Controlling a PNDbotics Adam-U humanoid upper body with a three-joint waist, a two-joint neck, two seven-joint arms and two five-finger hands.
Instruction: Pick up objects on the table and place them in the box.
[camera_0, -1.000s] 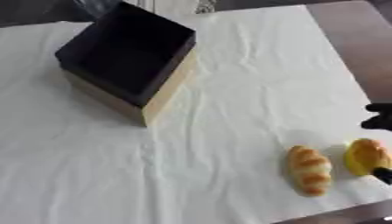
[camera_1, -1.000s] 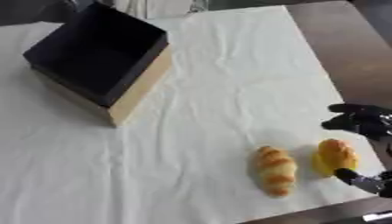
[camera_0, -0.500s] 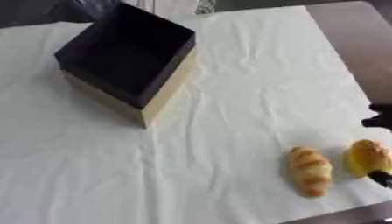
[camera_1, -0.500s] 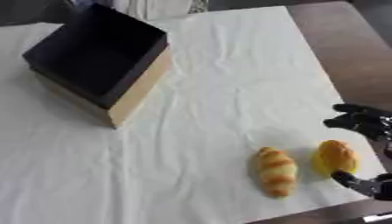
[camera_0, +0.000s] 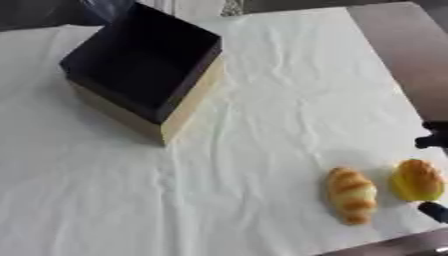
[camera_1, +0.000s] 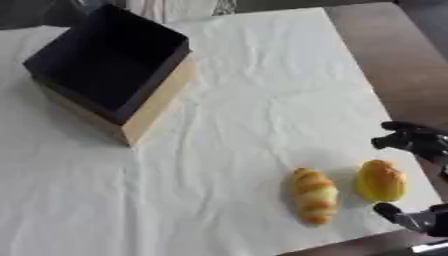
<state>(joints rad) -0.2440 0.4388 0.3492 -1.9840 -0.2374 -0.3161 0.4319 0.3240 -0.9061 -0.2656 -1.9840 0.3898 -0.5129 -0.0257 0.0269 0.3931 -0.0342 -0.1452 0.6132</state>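
Note:
A black open-topped box (camera_1: 107, 59) with tan outer walls stands at the far left on the white cloth. A striped golden croissant (camera_1: 312, 195) lies near the front right. Just right of it lies a rounded yellow bun (camera_1: 381, 180). My right hand (camera_1: 416, 141) comes in from the right edge, open. Its dark fingers hang just beyond the bun and its thumb (camera_1: 404, 217) sits near the front of it, neither touching. The rest of the hand is cut off by the edge. My left hand shows in no view.
The white cloth (camera_1: 236, 110) covers the table, wrinkled between box and pastries. Bare brown tabletop (camera_1: 385, 60) runs along the right side. The front edge of the table passes just below the croissant.
My right hand's fingers are in about the same place. Box, croissant and bun lie where they were.

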